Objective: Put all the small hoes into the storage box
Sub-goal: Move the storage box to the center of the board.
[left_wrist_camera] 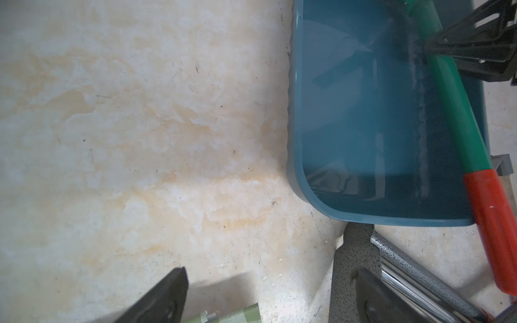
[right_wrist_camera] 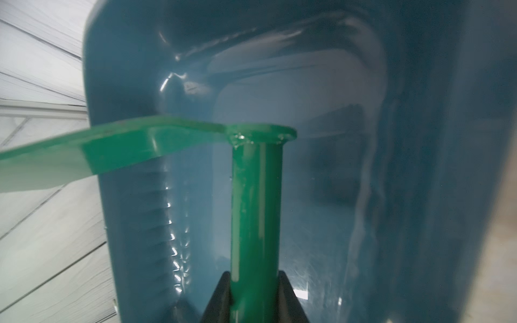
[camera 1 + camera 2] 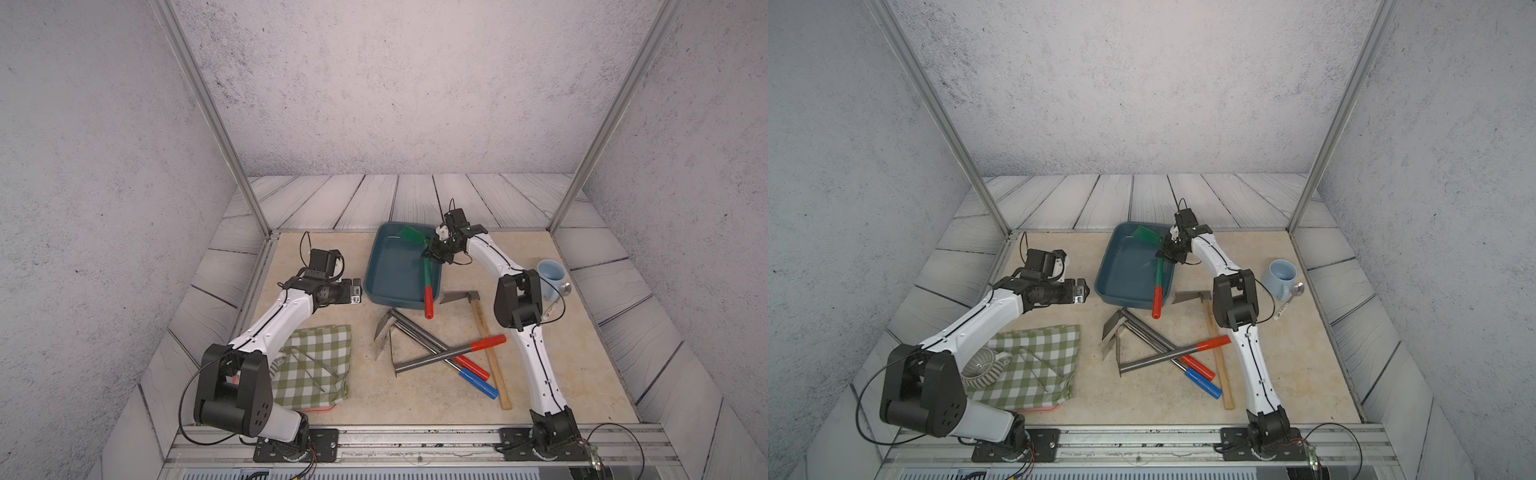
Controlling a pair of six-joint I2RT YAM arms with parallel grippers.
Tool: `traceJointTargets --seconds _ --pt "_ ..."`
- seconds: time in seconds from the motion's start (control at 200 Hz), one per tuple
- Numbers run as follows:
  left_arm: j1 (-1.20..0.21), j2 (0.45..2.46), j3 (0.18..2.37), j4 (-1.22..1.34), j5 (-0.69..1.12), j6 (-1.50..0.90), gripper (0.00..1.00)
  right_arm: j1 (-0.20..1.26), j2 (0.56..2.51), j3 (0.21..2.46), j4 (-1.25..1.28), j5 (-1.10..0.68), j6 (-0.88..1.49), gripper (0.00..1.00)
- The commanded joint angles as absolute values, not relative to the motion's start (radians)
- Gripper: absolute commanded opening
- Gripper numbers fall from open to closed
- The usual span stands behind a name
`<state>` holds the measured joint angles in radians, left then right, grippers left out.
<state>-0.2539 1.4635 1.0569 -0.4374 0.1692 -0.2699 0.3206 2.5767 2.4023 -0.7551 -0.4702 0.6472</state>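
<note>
A beige, marble-patterned tabletop (image 3: 582, 365) sits inside pale plank-printed panels (image 3: 374, 199), speckled grey walls (image 3: 395, 83) and aluminium posts (image 3: 210, 112). At the table's 12 o'clock lies the storage box (image 3: 374, 270). The right gripper (image 3: 432, 254) is clenched around the green shaft of the small hoe (image 3: 427, 276). The hoe's blade is over the box's 12 o'clock end and its red grip crosses the rim near 5 o'clock. The left gripper (image 3: 355, 293) hangs released at the box's 9 o'clock. At 3 o'clock, the print on a spoon's white handle (image 3: 550, 309) is too small to read.
</note>
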Motion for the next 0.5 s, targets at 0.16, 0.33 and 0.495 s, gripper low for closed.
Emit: traceJointTargets --seconds 0.16,0.33,0.495 --pt "-0.259 1.485 1.089 -0.45 0.166 -0.262 0.95 0.313 2.537 2.487 -0.963 -0.264 0.434 0.03" --pt "-0.262 1.488 1.087 -0.452 0.164 -0.261 0.95 0.312 2.524 2.479 -1.019 -0.183 0.366 0.02" --pt "-0.264 1.491 1.088 -0.452 0.16 -0.259 0.95 0.313 2.492 2.44 -1.017 -0.124 0.337 0.02"
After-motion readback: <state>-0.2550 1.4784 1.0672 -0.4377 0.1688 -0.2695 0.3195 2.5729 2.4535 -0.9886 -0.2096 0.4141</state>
